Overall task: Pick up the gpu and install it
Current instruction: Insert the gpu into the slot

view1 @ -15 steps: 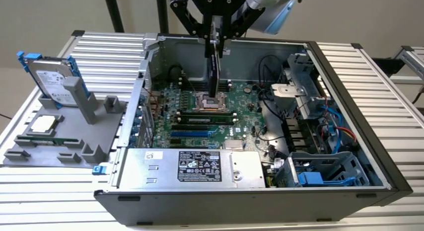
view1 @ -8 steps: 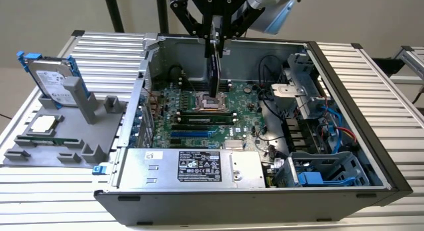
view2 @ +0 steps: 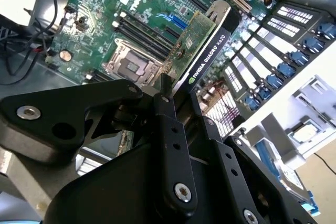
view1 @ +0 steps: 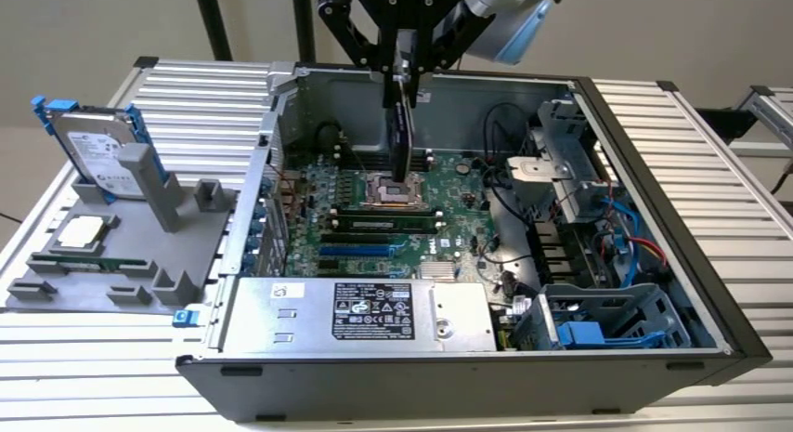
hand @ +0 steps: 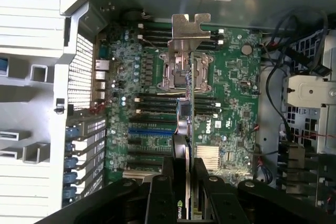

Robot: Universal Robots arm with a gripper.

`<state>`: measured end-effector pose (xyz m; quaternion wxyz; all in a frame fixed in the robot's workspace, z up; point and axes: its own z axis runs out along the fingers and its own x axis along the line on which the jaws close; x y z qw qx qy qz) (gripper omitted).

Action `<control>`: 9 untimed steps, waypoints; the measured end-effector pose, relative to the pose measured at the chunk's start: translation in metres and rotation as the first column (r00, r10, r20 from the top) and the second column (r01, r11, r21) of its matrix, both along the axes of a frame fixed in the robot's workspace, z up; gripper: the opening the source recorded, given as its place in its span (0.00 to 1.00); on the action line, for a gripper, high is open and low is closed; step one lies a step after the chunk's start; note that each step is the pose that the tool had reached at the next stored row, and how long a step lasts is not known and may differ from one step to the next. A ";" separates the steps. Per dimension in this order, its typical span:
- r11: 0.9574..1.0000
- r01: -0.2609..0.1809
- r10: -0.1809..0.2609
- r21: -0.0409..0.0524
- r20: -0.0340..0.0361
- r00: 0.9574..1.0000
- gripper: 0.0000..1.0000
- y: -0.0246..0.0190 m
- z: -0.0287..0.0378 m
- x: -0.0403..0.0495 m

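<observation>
while the hand (view1: pixel 399 90) grips the gpu (view1: pixel 399 144), it hangs above the motherboard (view1: pixel 465 209)

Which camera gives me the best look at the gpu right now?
The second wrist view: it shows the gpu at an angle, with green board, black shroud and silver bracket, held in the gripper. The exterior view shows it as a dark slab hanging upright over the motherboard; the first wrist view shows it edge-on, mostly bracket.

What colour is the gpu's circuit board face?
Green. The gpu board face shows best in the second wrist view.
</observation>
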<state>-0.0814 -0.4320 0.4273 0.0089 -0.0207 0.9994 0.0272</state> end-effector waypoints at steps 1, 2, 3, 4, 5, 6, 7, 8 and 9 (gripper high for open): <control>1.000 -0.003 0.003 0.000 0.000 1.000 0.00 0.0000 0.0000 0.0000; 1.000 -0.006 0.006 0.000 0.000 1.000 0.00 0.0000 0.0000 0.0000; 1.000 -0.009 0.009 0.000 0.000 1.000 0.00 0.0000 0.0000 0.0000; 1.000 -0.012 0.012 0.000 0.000 1.000 0.00 0.0000 0.0000 0.0000; 1.000 -0.016 0.016 0.000 0.000 1.000 0.00 0.0000 0.0001 0.0000; 1.000 -0.019 0.019 0.000 0.000 1.000 0.00 0.0000 0.0001 0.0000; 1.000 -0.022 0.022 0.000 0.000 1.000 0.00 0.0000 0.0001 0.0000; 1.000 -0.025 0.025 0.000 0.000 1.000 0.00 0.0000 0.0001 0.0000; 1.000 -0.028 0.028 0.000 0.000 1.000 0.00 0.0000 0.0001 0.0000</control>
